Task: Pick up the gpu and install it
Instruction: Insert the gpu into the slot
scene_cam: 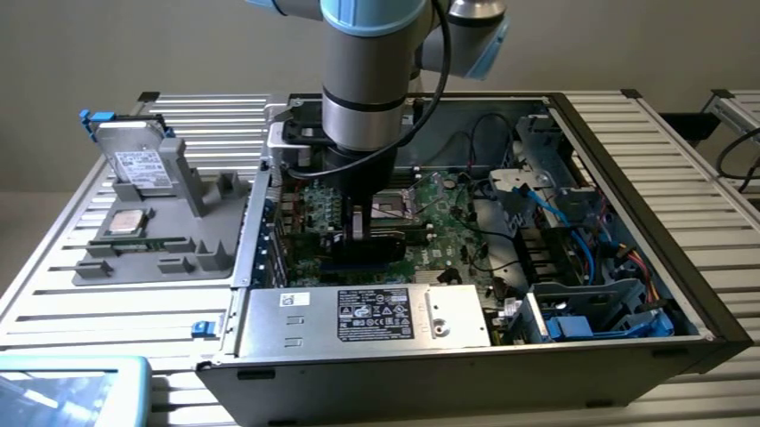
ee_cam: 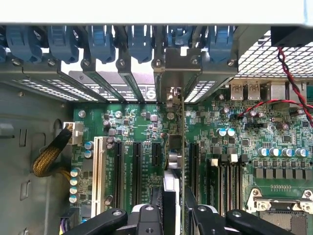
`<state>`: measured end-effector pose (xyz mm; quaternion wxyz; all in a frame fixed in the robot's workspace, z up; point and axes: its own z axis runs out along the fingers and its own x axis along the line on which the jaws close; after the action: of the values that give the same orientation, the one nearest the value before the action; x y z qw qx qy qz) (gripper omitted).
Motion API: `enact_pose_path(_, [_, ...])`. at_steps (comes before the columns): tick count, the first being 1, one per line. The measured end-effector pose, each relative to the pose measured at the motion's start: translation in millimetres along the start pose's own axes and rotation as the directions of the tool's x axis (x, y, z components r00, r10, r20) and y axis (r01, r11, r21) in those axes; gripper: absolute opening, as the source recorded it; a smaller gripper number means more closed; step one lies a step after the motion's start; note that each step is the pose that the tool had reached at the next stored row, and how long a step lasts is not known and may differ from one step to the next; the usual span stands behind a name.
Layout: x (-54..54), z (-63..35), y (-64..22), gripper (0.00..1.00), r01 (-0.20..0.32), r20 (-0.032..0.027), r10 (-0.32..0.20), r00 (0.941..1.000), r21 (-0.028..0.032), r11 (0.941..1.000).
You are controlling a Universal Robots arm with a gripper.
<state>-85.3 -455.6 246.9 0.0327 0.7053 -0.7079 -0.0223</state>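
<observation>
So my gripper (ee_cam: 173, 208) is clamped on the gpu (ee_cam: 182, 147), which stands on edge between my fingers, down inside the open PC case (scene_cam: 665, 267). The card sits over the motherboard (ee_cam: 132, 127) slots, its silver bracket (ee_cam: 182, 66) up against the rear slot covers.

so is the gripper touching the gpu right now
Touching. In the wrist view the gripper has its jaws clamped on both faces of the gpu, which stands edge-on above the motherboard slots.
</observation>
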Motion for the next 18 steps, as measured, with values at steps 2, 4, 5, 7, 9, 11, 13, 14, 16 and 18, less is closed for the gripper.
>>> enact_pose_path(2, [0.0, 0.3, -0.1, 0.28, 0.000, 0.0001, 0.000, 1.0000, 0.0011, 1.0000])
enact_pose_path(4, [0.0, 1.0, -0.1, 0.28, 0.000, 0.0002, 0.000, 1.0000, 0.0026, 1.0000])
enact_pose_path(5, [0.0, 1.3, -0.1, 0.28, 0.000, 0.0001, 0.000, 1.0000, 0.0033, 1.0000])
enact_pose_path(7, [0.0, 1.8, -0.1, 0.28, 0.000, -0.0001, 0.000, 1.0000, 0.0046, 1.0000])
enact_pose_path(9, [0.0, 2.1, -0.1, 0.28, 0.000, -0.0002, 0.000, 1.0000, 0.0054, 1.0000])
enact_pose_path(11, [0.0, 2.2, -0.2, 0.28, 0.000, 0.0000, 0.000, 1.0000, 0.0059, 1.0000])
enact_pose_path(13, [0.0, 2.2, -0.2, 0.28, 0.000, 0.0000, 0.000, 1.0000, 0.0058, 1.0000])
enact_pose_path(14, [0.0, 2.3, -0.2, 0.28, 0.000, 0.0000, 0.000, 1.0000, 0.0059, 1.0000])
enact_pose_path(16, [0.0, 2.4, -0.2, 0.28, 0.000, 0.0000, 0.000, 1.0000, 0.0059, 1.0000])
enact_pose_path(18, [-0.1, 3.2, -0.2, 0.28, 0.000, 0.0002, 0.000, 1.0000, 0.0065, 1.0000])
